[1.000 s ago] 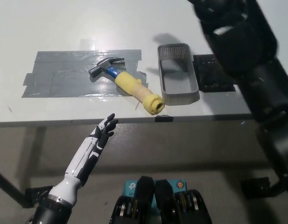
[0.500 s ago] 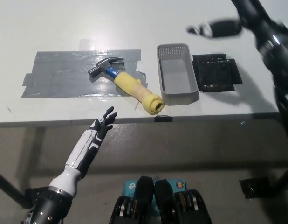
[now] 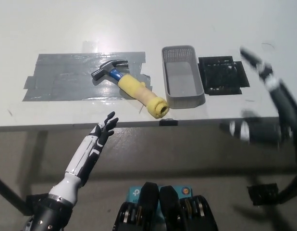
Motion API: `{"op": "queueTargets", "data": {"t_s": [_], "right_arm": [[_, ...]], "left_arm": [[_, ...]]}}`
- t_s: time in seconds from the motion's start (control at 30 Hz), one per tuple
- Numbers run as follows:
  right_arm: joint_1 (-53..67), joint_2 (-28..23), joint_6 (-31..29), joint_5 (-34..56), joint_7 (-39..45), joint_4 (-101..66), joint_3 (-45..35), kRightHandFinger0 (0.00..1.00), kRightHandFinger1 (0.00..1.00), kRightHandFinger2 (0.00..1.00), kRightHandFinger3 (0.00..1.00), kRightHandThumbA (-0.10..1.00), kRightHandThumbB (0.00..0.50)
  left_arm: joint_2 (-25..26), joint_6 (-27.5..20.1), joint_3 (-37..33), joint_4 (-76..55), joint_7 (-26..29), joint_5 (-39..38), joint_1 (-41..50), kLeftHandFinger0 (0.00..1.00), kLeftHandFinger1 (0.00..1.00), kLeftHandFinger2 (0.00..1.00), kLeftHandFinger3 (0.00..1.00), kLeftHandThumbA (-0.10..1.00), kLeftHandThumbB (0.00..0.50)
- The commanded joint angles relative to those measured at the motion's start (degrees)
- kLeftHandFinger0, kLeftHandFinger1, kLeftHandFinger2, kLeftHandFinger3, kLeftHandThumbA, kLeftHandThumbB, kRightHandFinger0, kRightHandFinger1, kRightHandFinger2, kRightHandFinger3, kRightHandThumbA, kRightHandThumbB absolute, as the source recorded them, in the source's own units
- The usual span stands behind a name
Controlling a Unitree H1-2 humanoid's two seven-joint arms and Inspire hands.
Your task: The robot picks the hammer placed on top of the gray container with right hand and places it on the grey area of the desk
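A: Where does the hammer (image 3: 127,85) lie?

B: Flat on the white bench (image 3: 67,29), at an angle. Its steel head rests on the grey area (image 3: 67,77), a patch of grey tape strips, and a short blue neck joins the head to a thick yellow handle. The handle runs toward the bench's near edge, its butt end past the tape, on bare white.

A: And the gray container (image 3: 182,77)?

B: Just to the right of the hammer, a perforated oblong basket standing upright with nothing inside. The handle's butt end lies close beside its near-left corner; whether the two touch cannot be told. On the container's far side sits a black mat (image 3: 222,75), flat on the bench, right beside the container.

A: What of the right hand (image 3: 256,60)?

B: The black right arm shows as a motion-blurred streak at the picture's right edge, its hand over the right part of the bench, well apart from the hammer. The blur hides whether the hand is open or closed; it holds no hammer.

A: The left hand (image 3: 105,129)?

B: White with dark fingers, it is held at the bench's near edge at lower left, fingers spread apart and holding nothing, its tips just over the edge.
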Motion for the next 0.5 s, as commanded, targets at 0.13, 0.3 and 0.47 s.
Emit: {"op": "queueTargets", "data": {"t_s": [0.13, 0.3, 0.47], "right_arm": [[7.55, 9.52, -11.89, 2.86, -5.84, 9.07, -1.24, 1.00, 1.00, 1.00, 1.00, 0.94, 0.213], [8.67, 10.72, -12.56, 0.71, -6.39, 15.95, -0.38, 1.00, 1.00, 1.00, 1.00, 0.90, 0.220], [9.58, 10.09, -14.16, 1.90, -5.68, 19.20, -0.09, 1.00, 1.00, 1.00, 1.00, 0.85, 0.158]], "left_arm": [[-1.17, -3.66, 1.38, -1.98, 1.68, -0.76, 3.55, 1.00, 1.00, 1.00, 1.00, 1.00, 0.180], [-0.69, -3.31, 2.08, -3.38, 1.26, -1.13, 5.02, 1.00, 1.00, 1.00, 1.00, 1.00, 0.172], [-0.65, -2.97, 2.22, -3.54, 0.76, -1.22, 5.87, 1.00, 1.00, 1.00, 1.00, 1.00, 0.170]]}}
